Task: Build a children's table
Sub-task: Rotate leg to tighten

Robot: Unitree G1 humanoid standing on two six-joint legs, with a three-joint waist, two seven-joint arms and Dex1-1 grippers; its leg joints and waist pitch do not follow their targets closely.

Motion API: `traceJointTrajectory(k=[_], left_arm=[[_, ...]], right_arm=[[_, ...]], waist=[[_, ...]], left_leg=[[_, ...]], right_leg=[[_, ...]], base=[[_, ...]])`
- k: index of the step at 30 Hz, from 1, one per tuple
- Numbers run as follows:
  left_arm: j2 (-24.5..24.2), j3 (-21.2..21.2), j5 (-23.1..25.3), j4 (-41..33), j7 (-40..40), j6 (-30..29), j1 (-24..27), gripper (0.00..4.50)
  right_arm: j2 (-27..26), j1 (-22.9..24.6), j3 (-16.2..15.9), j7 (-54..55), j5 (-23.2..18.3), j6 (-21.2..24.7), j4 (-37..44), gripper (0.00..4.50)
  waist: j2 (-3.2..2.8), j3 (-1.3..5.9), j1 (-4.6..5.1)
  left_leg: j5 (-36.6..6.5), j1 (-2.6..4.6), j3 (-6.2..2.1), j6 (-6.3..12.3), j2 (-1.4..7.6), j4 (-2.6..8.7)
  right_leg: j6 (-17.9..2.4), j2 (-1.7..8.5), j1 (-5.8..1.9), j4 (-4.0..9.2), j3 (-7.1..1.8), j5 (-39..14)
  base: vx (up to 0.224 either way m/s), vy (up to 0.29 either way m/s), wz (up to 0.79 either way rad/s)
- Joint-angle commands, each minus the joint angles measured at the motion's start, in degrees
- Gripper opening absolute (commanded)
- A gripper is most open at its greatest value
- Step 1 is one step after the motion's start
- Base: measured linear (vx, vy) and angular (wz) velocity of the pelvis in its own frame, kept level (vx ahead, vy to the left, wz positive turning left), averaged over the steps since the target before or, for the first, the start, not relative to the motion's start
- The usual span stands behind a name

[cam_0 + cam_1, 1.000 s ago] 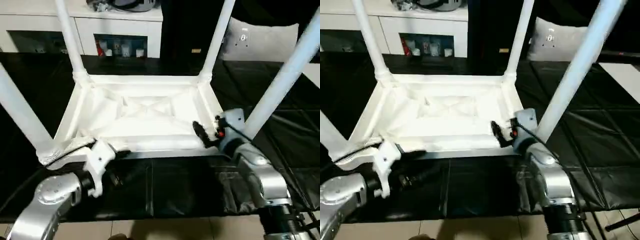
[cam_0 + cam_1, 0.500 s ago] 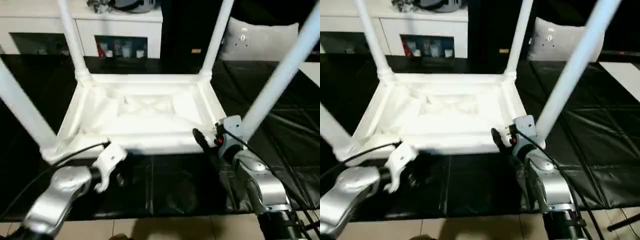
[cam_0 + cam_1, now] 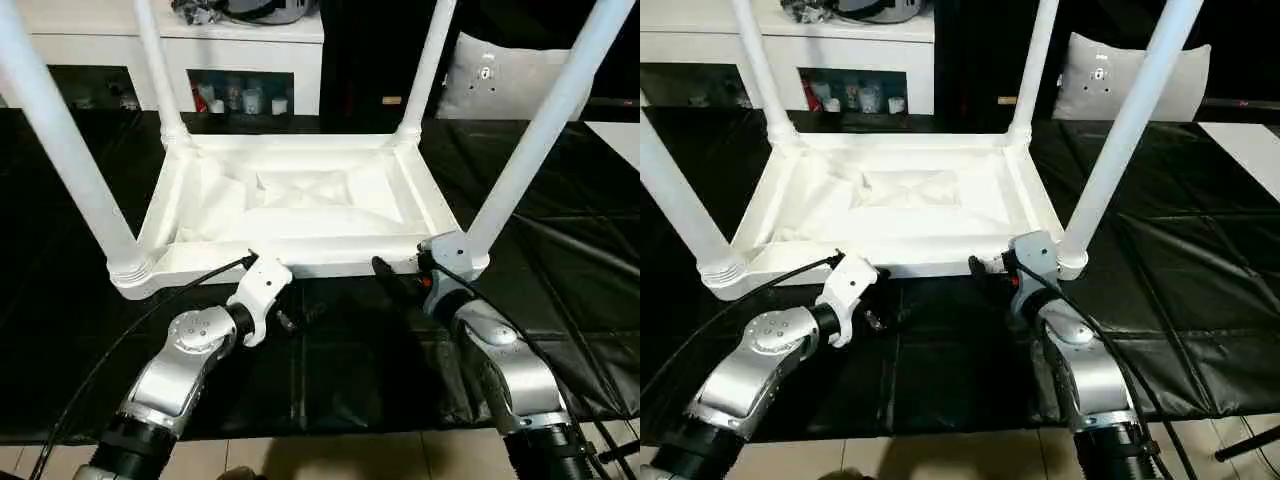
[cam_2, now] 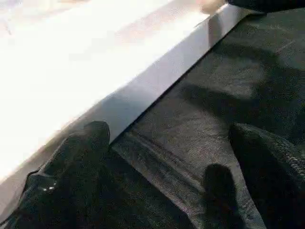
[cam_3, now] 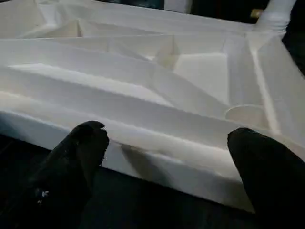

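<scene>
With all four legs seated, the children's table [image 3: 300, 205] stands inverted; left gripper [image 3: 295, 318] is at its near edge, both grippers wide open, empty.

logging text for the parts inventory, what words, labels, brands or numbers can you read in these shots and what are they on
No text can be read in any view.
Children's table: plain white, no markings seen on its underside or legs.
Grey cushion behind the table: a small white tag, too small to read.
Cabinet: small items on its shelf, any labels too blurred to read.
Small yellowish tag on the dark background: too small to read.
</scene>
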State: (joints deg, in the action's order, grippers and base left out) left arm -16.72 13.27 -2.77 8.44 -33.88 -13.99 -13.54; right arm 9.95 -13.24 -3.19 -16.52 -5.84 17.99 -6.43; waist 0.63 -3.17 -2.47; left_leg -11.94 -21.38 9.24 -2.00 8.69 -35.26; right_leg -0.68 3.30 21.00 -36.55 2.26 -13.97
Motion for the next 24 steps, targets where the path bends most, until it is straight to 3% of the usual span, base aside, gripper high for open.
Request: traceJointTrajectory(k=[1, 4, 6, 9, 10, 11, 15, 16, 17, 18, 19, 22, 23, 24], left_arm=[[0.0, -2.3, -1.8, -3.4, 0.2, 0.9, 1.6, 4.44], [-0.4, -4.7, -4.1, -6.2, 0.0, 0.7, 3.9, 4.44], [-1.4, -6.2, -5.7, -8.0, -1.0, 0.4, 5.6, 4.44], [-3.3, -8.8, -7.2, -9.6, -1.8, 0.7, 8.5, 4.44], [-3.9, -9.7, -7.7, -10.3, -2.2, 0.8, 9.7, 4.44], [-4.5, -10.4, -8.3, -11.1, -2.7, 0.8, 10.9, 4.44], [-6.7, -12.0, -10.0, -14.3, -4.8, 0.9, 15.5, 4.44], [-7.2, -12.0, -10.1, -14.9, -5.3, 0.9, 16.4, 4.44], [-7.7, -12.1, -10.3, -15.4, -5.7, 0.6, 17.1, 4.44], [-8.4, -12.2, -10.8, -15.9, -6.4, 0.3, 18.2, 4.44], [-9.1, -12.6, -11.3, -16.2, -7.1, 0.1, 19.2, 4.44], [-11.5, -15.9, -13.6, -13.6, -10.2, 0.4, 21.4, 4.44], [-12.3, -17.1, -14.2, -12.0, -11.3, 1.0, 21.8, 4.44], [-13.1, -18.3, -14.4, -9.7, -12.1, 2.2, 21.7, 4.44]], right_arm=[[1.0, -1.2, 1.9, 0.4, 0.5, -0.6, -0.7, 4.5], [1.9, -2.1, 3.0, 0.5, 0.3, -1.3, -2.0, 4.5], [2.6, -2.9, 3.7, 0.6, 0.2, -1.9, -3.2, 4.5], [4.0, -4.4, 5.4, 1.0, 0.0, -2.7, -5.7, 4.5], [4.6, -4.8, 6.1, 1.0, -0.1, -2.8, -6.4, 4.5], [5.2, -5.2, 6.7, 1.0, -0.2, -3.0, -7.1, 4.5], [8.3, -7.2, 10.1, 1.9, -0.4, -4.8, -12.0, 4.5], [8.9, -7.9, 11.1, 2.8, -0.4, -5.2, -13.5, 4.5], [9.4, -8.4, 11.9, 3.7, -0.4, -5.4, -14.7, 4.5], [10.0, -9.0, 12.5, 4.5, -0.2, -5.8, -15.9, 4.5], [10.3, -9.3, 12.9, 5.0, -0.1, -5.9, -16.6, 4.5], [9.9, -8.8, 12.1, 4.1, -0.2, -5.8, -16.0, 4.5], [9.6, -8.5, 11.5, 3.7, -0.3, -5.6, -15.6, 4.5], [9.1, -8.3, 11.0, 3.3, -0.3, -5.6, -15.3, 4.5]], waist=[[-0.37, 2.98, -0.04], [-0.39, 3.03, 0.06], [0.1, 2.95, 0.23], [-0.16, 2.87, 0.36], [0.35, 2.89, 0.42], [0.05, 2.85, 0.24], [-0.14, 2.86, -0.03], [0.21, 2.79, -0.22], [-0.05, 2.91, -0.67], [0.47, 2.83, -0.67], [0.25, 2.86, -0.9], [0.37, 2.88, -0.93], [1.7, 2.85, -0.7], [1.09, 2.74, -0.78]], left_leg=[[-9.0, 0.68, -1.52, 0.22, 4.52, 5.15], [-7.9, 0.61, -1.4, 0.72, 4.45, 5.01], [-7.9, 0.5, -1.26, 1.18, 4.33, 5.02], [-8.5, 0.58, -1.21, 1.17, 4.35, 5.01], [-8.7, 0.65, -1.07, 1.27, 4.33, 4.98], [-8.4, 0.73, -1.0, 1.43, 4.3, 4.97], [-8.1, 1.08, -0.77, 1.57, 4.57, 5.02], [-8.3, 1.15, -0.62, 1.46, 4.57, 5.05], [-7.8, 1.27, -0.58, 1.27, 4.59, 5.04], [-7.7, 1.28, -0.43, 1.35, 4.6, 5.05], [-7.3, 1.22, -0.45, 1.39, 4.52, 5.03], [-6.6, 1.0, -0.33, 1.57, 4.29, 4.93], [-6.4, 0.81, -0.19, 2.0, 4.23, 4.96], [-6.7, 0.91, -0.27, 2.32, 4.02, 5.05]], right_leg=[[-12.3, 5.24, -1.84, 4.6, -3.21, -2.0], [-12.9, 5.18, -1.95, 4.46, -3.15, 0.0], [-12.9, 5.12, -2.04, 4.61, -3.12, -0.9], [-12.9, 5.07, -1.85, 4.66, -3.07, -2.8], [-12.7, 4.96, -1.82, 4.75, -3.07, -3.5], [-12.4, 4.9, -1.79, 4.76, -3.06, -4.0], [-12.6, 4.71, -1.34, 4.72, -2.97, -3.4], [-12.6, 4.64, -1.27, 4.77, -2.98, -3.3], [-12.6, 4.72, -1.23, 4.57, -2.94, -2.8], [-12.4, 4.59, -1.18, 4.66, -2.95, -2.7], [-12.2, 4.72, -1.29, 4.53, -2.96, -2.3], [-11.4, 4.72, -1.35, 4.46, -2.99, -1.8], [-11.1, 4.66, -1.53, 4.63, -2.98, -2.1], [-10.4, 4.77, -1.35, 4.82, -3.03, -4.3]], base=[[0.0, 0.0, 0.0], [0.0, 0.0, 0.0], [0.0, 0.0, 0.0], [0.0, 0.0, 0.0], [0.0, 0.0, 0.0], [0.0, 0.0, 0.0], [0.0, 0.0, 0.0], [0.0, 0.0, 0.0], [0.0, 0.0, 0.0], [0.0, 0.0, 0.0], [0.0, 0.0, 0.0], [0.0, 0.0, 0.0], [0.0, 0.0, 0.0], [0.0, 0.0, 0.0]])
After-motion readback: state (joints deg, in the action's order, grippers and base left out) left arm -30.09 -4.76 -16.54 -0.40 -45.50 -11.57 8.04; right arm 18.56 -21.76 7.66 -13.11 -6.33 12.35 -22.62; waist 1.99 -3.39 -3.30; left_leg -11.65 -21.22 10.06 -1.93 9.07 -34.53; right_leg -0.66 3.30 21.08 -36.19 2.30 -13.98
